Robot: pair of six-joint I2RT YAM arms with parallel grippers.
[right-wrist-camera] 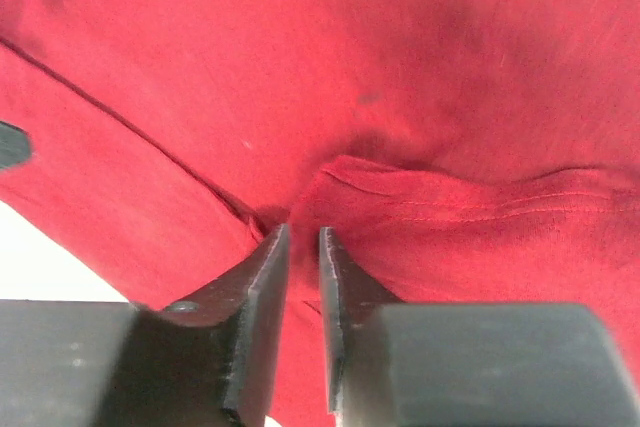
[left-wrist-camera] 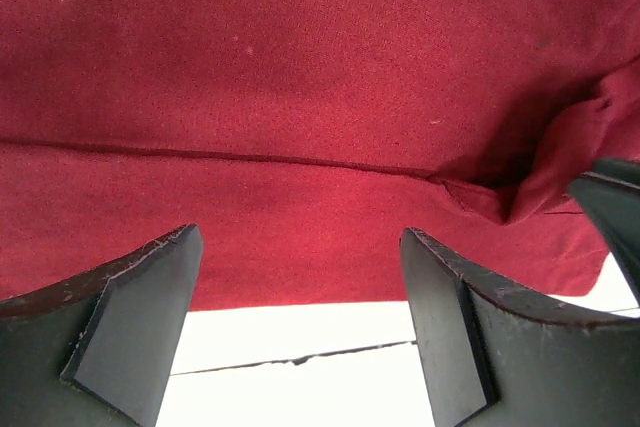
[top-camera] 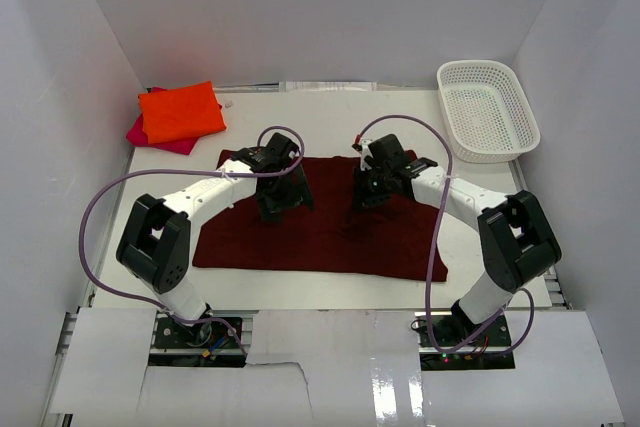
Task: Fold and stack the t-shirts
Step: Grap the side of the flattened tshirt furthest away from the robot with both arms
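Overhead: shows the maroon t-shirt [top-camera: 330,237] spread flat across the middle of the table [top-camera: 300,292], long side running left to right. Places the orange t-shirt [top-camera: 180,110] folded at the far left corner, lying on the pink t-shirt [top-camera: 140,133], with only pink edges peeking out beneath; both close to the maroon one. Finds a white mesh basket [top-camera: 476,65] at the far right corner. Puts both arms reaching inward over the maroon cloth, left gripper [top-camera: 283,202] low over its far left part, right gripper [top-camera: 368,197] low over its far middle, the two near each other but apart. Left wrist: looks down between widely spread fingers of the left gripper [left-wrist-camera: 300,237], nothing between them. Fills most of the view with maroon t-shirt [left-wrist-camera: 300,77], a stitched line crossing it, a rumpled fold at the right, the cloth's edge and bare white table [left-wrist-camera: 300,337] between the fingers. Right wrist: shows the right gripper [right-wrist-camera: 301,230] with fingers almost pressed together, only a thin slit left. Sets the tips right at a raised pucker of maroon t-shirt [right-wrist-camera: 400,67]; cannot tell whether any cloth is nipped in the slit. Leaves a sliver of table [right-wrist-camera: 40,257] at the lower left.
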